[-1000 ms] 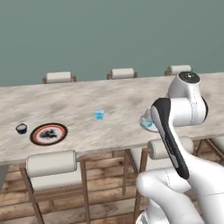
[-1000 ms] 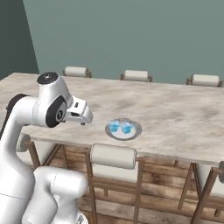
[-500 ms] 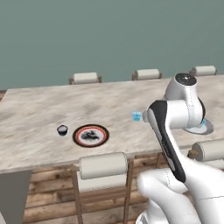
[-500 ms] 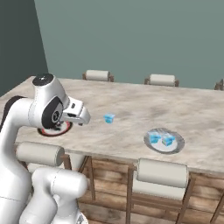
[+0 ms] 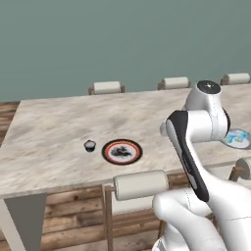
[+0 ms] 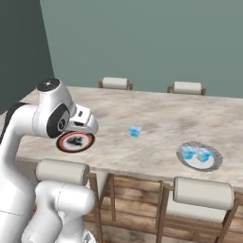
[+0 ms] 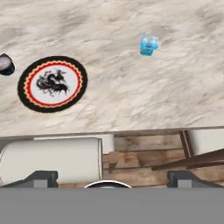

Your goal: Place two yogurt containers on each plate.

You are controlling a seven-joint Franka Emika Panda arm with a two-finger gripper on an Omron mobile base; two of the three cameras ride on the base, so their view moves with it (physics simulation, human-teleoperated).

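- A long marble-topped dining table (image 5: 59, 132) in beige and grey veining is the centre of the room.
- Behind the table stands a plain grey-green wall (image 6: 156, 42).
- Chairs with cream padded backrests (image 5: 107, 87) line the table's far side.
- More such chairs on wooden frames (image 6: 201, 192) stand along its near side.
- Under the table lies a wooden plank floor (image 5: 68, 220).
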